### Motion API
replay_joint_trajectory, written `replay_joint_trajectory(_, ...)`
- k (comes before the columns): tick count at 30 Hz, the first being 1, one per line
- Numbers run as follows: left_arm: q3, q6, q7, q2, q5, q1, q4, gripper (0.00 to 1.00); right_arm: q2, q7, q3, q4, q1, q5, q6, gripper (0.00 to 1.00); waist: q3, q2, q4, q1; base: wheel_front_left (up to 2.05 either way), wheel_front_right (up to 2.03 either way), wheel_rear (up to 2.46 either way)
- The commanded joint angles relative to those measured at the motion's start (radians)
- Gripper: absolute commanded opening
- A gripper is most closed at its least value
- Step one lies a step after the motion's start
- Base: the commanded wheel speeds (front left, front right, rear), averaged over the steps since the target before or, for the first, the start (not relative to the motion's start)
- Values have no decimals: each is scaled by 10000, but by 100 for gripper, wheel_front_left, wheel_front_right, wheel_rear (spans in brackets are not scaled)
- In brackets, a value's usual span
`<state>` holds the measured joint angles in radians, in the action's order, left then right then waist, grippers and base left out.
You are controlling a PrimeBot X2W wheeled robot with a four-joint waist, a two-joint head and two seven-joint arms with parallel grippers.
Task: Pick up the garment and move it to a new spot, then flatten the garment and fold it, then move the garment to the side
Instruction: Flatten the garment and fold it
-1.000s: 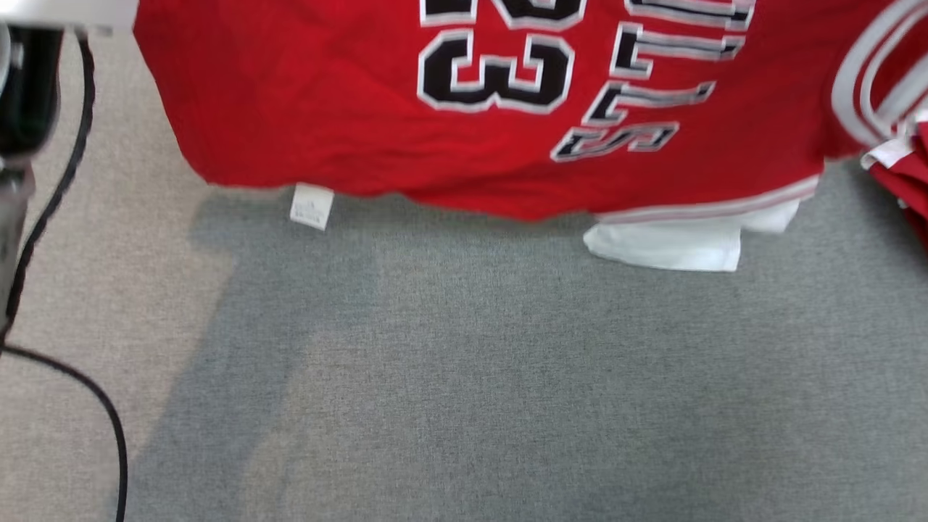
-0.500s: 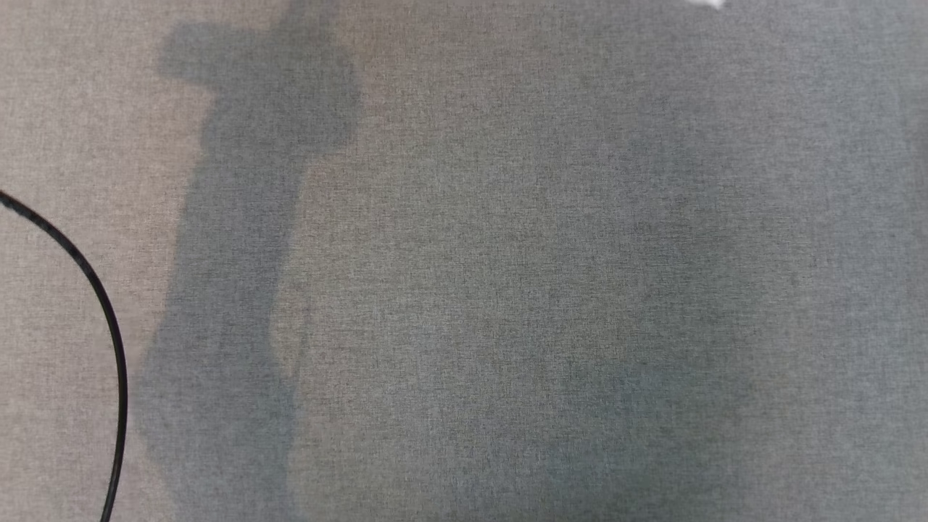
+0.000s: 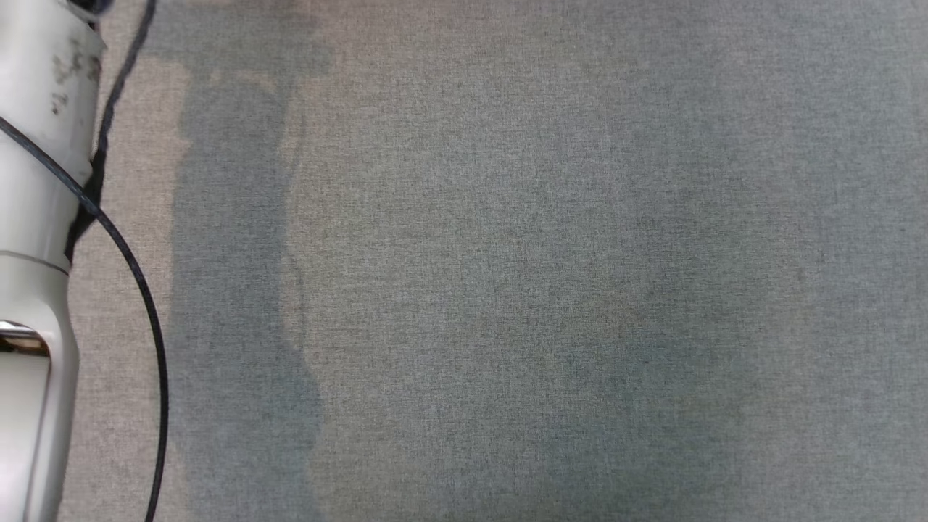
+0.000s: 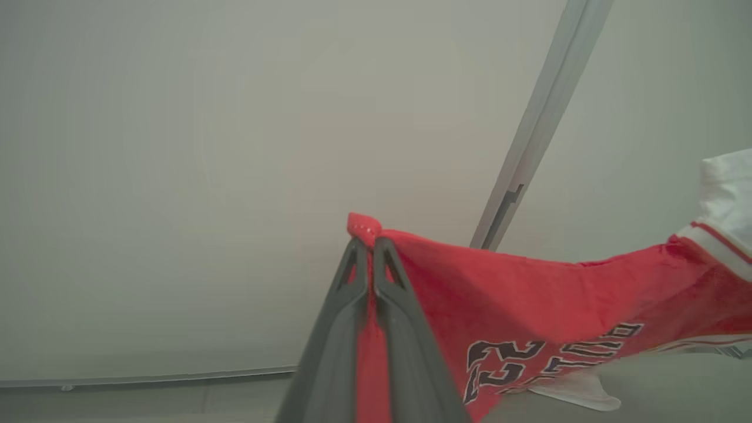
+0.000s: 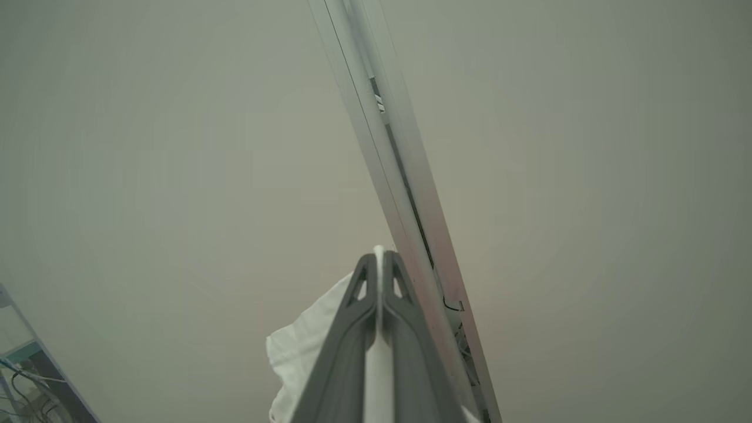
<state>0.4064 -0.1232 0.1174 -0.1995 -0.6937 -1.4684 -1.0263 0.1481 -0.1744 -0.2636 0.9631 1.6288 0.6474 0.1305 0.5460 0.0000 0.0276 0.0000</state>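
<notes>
The garment is a red jersey with black-and-white numbers and white trim. In the left wrist view it hangs in the air, stretched off to the right. My left gripper is shut on a red corner of it, which pokes out above the fingertips. In the right wrist view my right gripper is shut on a white part of the garment, which droops to the left of the fingers. Both grippers point roughly level toward a pale wall.
The grey cloth work surface spreads across the head view with soft shadows on it. A pale forearm and a black cable run along its left edge. A slanted metal rail crosses the wall.
The head camera has shifted, so the red garment has left the head view. A pale forearm now shows at that view's left edge.
</notes>
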Motion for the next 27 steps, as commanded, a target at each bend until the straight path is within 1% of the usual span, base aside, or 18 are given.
replay_joint_trajectory(1,33,-67,89,51,-144,200,-113,0,-70,-88,-10,44,-318,294,7,0,81,0,-27,0,0,0,0)
replay_joint_trajectory(3,55,-75,305,81,-329,547,-200,0,-77,-200,-259,-63,-820,452,7,0,136,0,-66,0,0,0,0)
replay_joint_trajectory(5,167,-85,589,128,-528,979,-33,0,-162,-343,-302,-383,-1446,970,7,0,125,0,-94,0,0,0,0)
replay_joint_trajectory(9,321,-64,1122,51,-1022,2340,434,0,-77,-550,-647,-1223,-3233,1806,7,0,-94,0,-126,0,0,0,0)
replay_joint_trajectory(10,321,-64,1122,51,-1022,2340,434,0,-77,-550,-647,-1223,-3233,1806,7,0,-94,0,-126,0,0,0,0)
replay_joint_trajectory(11,364,-65,1214,19,-1080,2706,566,0,-80,-578,-693,-1461,-3760,2088,7,0,-183,0,-128,0,0,0,0)
replay_joint_trajectory(15,333,-67,1418,-107,-1291,4284,1087,0,197,-670,-1093,-2434,-5804,2591,7,0,-507,0,-186,0,0,0,0)
replay_joint_trajectory(17,188,-67,1456,-146,-1292,5047,1441,0,360,-757,-1182,-2882,-6811,2726,7,0,-672,0,-177,0,0,0,0)
replay_joint_trajectory(22,-478,21,1453,-282,-728,7122,2753,0,680,-853,-1189,-4074,-9105,2627,7,0,-1090,0,-188,0,0,0,0)
replay_joint_trajectory(27,-839,197,1456,-546,-346,8970,3976,0,863,-904,-705,-5417,-11298,2257,7,0,-1647,0,-263,0,0,0,0)
